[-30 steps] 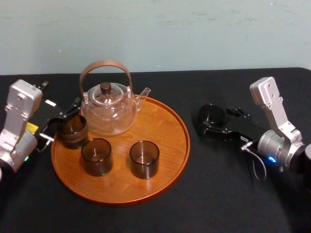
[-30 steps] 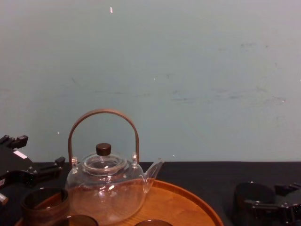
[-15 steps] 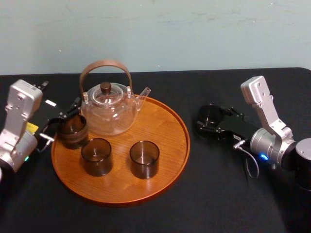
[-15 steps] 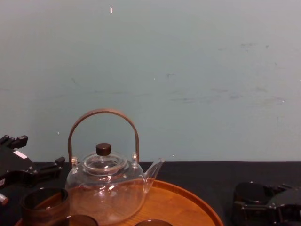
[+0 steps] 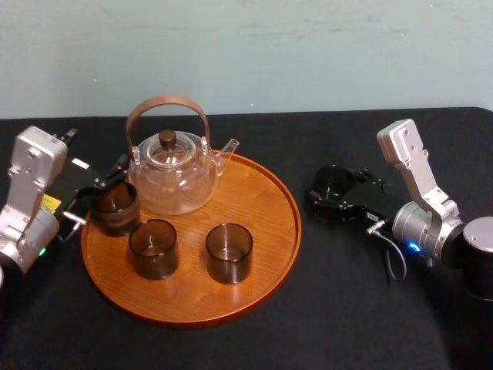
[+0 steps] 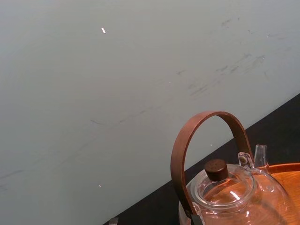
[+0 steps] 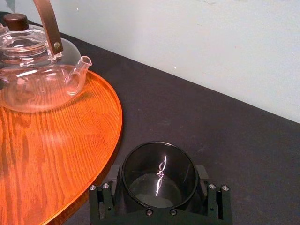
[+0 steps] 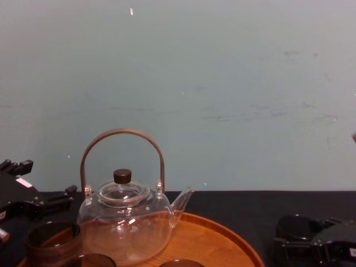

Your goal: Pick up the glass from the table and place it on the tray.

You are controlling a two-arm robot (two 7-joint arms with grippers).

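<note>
A dark smoky glass (image 5: 333, 182) stands on the black table to the right of the tray (image 5: 262, 231), a large round orange-brown wooden one. My right gripper (image 5: 337, 194) is open and low on the table, one finger close on each side of the glass (image 7: 159, 174). From the chest view, the glass (image 8: 295, 225) and right gripper (image 8: 305, 246) sit at the lower right. My left gripper (image 5: 100, 183) rests open at the tray's left edge, beside another glass (image 5: 115, 206) on the tray.
A clear glass teapot (image 5: 171, 173) with a brown arched handle stands at the back of the tray. Two more dark glasses (image 5: 152, 247) (image 5: 229, 251) stand in the tray's middle. The tray rim (image 7: 115, 122) lies a short way from the gripped-around glass.
My right gripper has slid forward toward the tray, bringing its fingers further around the glass. The glass, the tray and the left arm have not moved.
</note>
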